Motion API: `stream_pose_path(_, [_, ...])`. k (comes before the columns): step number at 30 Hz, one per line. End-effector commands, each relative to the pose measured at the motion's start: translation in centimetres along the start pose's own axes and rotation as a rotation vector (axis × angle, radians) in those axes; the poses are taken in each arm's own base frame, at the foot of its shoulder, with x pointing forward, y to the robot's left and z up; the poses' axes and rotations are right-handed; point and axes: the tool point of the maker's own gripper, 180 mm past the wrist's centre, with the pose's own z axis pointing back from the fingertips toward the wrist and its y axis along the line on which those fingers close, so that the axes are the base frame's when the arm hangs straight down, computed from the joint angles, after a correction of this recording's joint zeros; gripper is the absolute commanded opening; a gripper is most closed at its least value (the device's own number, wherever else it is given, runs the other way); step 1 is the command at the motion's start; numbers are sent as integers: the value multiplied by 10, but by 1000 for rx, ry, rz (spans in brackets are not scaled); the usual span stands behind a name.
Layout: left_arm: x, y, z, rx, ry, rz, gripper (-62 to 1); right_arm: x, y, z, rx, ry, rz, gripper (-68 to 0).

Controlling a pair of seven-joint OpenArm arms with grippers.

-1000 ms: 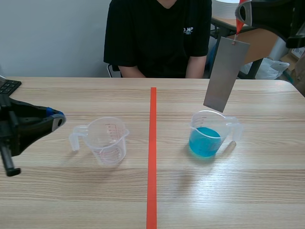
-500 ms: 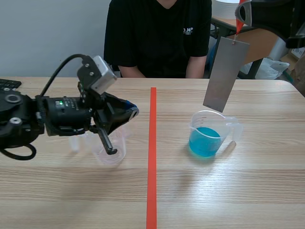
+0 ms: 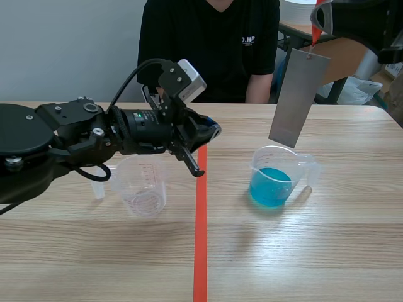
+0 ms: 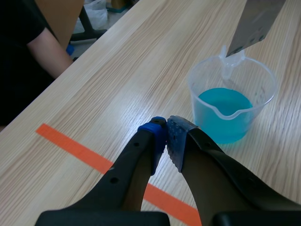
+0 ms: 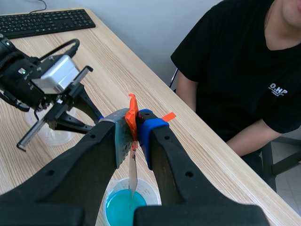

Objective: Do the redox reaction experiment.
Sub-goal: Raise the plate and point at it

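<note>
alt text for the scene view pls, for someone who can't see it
The right gripper holds a grey metal strip by its orange-red tab, hanging over a clear cup of blue liquid. The left gripper, fingers shut, is over the orange-red tape line, its arm above an empty clear cup; a person in black sits across the table.

The left arm point(image 3: 63, 135) stretches in low and nearly level, its wrist camera on top. The left gripper point(image 3: 212, 131) sits near the middle of the table point(image 3: 315, 251), and its fingers point(image 4: 153, 141) meet pad to pad with nothing between them. The right arm point(image 3: 365, 19) is raised high at the far right. The right gripper point(image 5: 134, 120) is nearly level, pinched on the top end of the metal strip point(image 5: 133, 175).
</note>
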Motion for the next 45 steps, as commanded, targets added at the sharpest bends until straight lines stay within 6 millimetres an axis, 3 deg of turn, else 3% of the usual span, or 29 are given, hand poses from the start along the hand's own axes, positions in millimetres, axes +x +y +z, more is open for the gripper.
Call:
stream_pose_path(1, [16,-7,-8,-28,-37,-19,-560,13,-2,3,1,-29,31,-662])
stream_pose_path(6, [16,-24,-24,-72,-32,-18,-560,13,-2,3,1,-29,31,-662])
stream_pose_path(16, [17,-37,-39,-89,-32,-21,-560,13,-2,3,1,-27,31,-662])
stream_pose_path(35, [37,-41,-47,-76,-113,-11,-560,13,-2,3,1,-27,31,-662])
stream_pose_path(45, [37,-40,-47,-75,-113,-11,-560,13,-2,3,1,-27,31,-662])
